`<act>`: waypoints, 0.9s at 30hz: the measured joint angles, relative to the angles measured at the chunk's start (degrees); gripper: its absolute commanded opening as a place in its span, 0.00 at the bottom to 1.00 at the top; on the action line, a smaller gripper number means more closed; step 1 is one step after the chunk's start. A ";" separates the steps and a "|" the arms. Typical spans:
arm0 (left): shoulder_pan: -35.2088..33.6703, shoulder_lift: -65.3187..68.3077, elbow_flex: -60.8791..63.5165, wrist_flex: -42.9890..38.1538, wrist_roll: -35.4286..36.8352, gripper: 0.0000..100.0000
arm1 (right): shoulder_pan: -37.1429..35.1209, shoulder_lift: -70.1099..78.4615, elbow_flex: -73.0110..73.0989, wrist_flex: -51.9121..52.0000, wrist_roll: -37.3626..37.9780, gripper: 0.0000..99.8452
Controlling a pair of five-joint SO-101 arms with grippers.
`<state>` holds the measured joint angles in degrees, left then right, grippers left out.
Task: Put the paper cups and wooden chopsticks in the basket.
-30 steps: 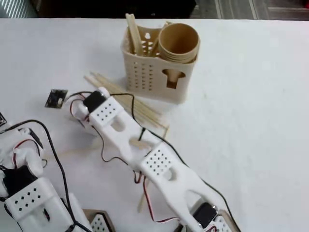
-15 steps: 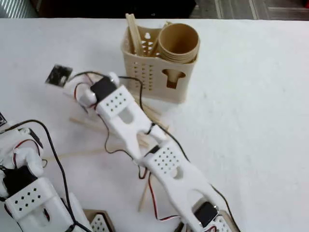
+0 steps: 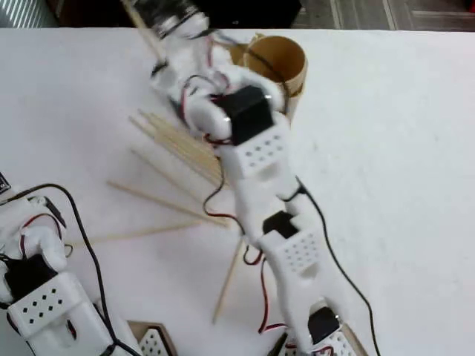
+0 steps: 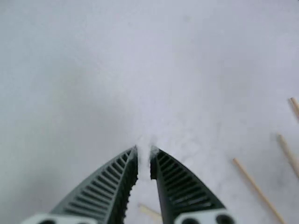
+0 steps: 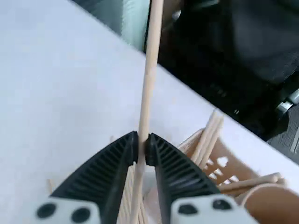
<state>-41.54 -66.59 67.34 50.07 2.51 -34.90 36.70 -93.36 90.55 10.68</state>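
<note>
Now the right hand (image 5: 141, 140) is clamped shut on one pale wooden chopstick (image 5: 149, 70), gripped partway along its length, with the long end sticking up past the fingertips. In the high view the right hand (image 3: 174, 16) sits at the top of the frame, above the basket area, and the held stick (image 3: 141, 22) pokes out to its upper left.

Change: a second ago this arm was low over the loose sticks at centre-left. It has since swung up and over to the basket, carrying the single stick. So the pick looks done and the carry nearly done; release is not yet made.

Just under the hand is the beige perforated plastic basket (image 5: 223, 151), with several chopsticks already in it (image 5: 205, 135). The stack of tan paper cups (image 3: 276, 63) sits in the basket's right part, so the cups appear finished.

Still out on the white bench (image 3: 401, 185):
- a bundle of chopsticks (image 3: 178, 141) left of the arm
- a few singles scattered lower down (image 3: 159, 200)

Plenty of trips look to be left.

The left hand (image 4: 143, 151) hangs low over bare bench with its jaws pinched almost together and nothing between them. A few stray sticks (image 4: 257, 189) lie off to its side. It matches the earlier frames, parked at lower left.
</note>
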 measured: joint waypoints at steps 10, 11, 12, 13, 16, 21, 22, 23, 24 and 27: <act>0.00 0.00 0.00 0.00 0.00 0.07 | 6.42 3.08 -0.09 -20.92 -0.88 0.02; 0.00 0.00 0.00 0.00 0.00 0.07 | 7.03 4.84 -0.09 -23.21 -0.88 0.02; 0.00 0.00 0.00 0.00 0.00 0.07 | 7.65 6.95 -0.09 -25.67 -0.88 0.02; 0.00 0.00 0.00 0.00 0.00 0.07 | 8.18 9.14 -0.09 -28.04 -0.88 0.02; 0.00 0.00 0.00 -0.18 0.00 0.07 | 9.76 14.33 0.00 -32.26 -0.88 0.02; 0.00 0.00 0.00 -0.18 0.00 0.07 | 10.81 15.12 0.00 -32.62 -0.88 0.04; 0.00 0.00 0.00 -0.18 0.00 0.07 | 10.90 15.12 0.00 -32.26 -0.88 0.06; 0.00 0.00 0.00 -0.18 0.00 0.07 | 10.90 15.12 0.00 -31.38 -0.88 0.09; 0.00 0.00 0.00 -0.18 0.00 0.07 | 10.81 15.12 0.00 -30.33 -0.88 0.11; 0.00 0.00 0.00 -0.18 0.00 0.07 | 10.73 15.12 0.00 -27.16 -2.73 0.12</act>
<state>-41.54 -66.59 67.34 49.89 2.51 -24.18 51.82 -93.36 63.38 7.96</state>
